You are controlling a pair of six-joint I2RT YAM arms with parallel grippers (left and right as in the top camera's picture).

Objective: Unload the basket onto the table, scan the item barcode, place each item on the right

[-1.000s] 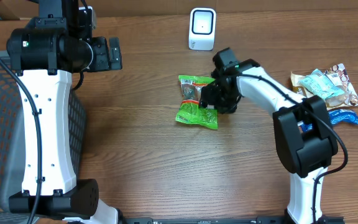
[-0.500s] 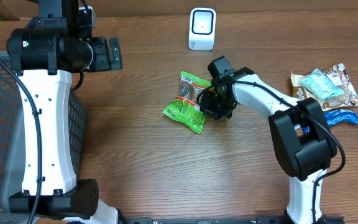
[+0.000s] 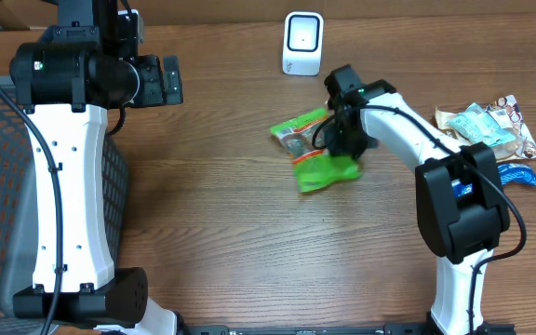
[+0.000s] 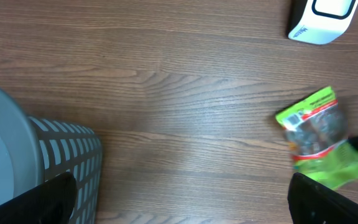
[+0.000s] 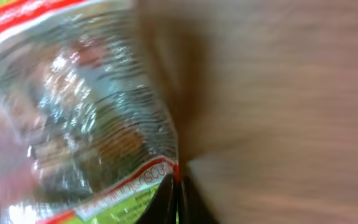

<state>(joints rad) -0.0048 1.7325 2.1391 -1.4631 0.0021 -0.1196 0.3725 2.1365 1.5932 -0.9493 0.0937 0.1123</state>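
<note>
Green packet (image 3: 309, 141), edge pinched in right tool (image 5: 179, 190), near scanner (image 3: 302, 43).

The right arm reaches forward, elbow bent and wrist turned down. Its right claw (image 3: 345, 140) has its fingers (image 5: 166, 202) pinched together, seemingly on the edge of the green packet (image 3: 324, 172), though the wrist view is blurred. Well to the left of that claw, the left arm stands folded, its left claw (image 3: 168, 82) spread wide above the worktop.
</note>
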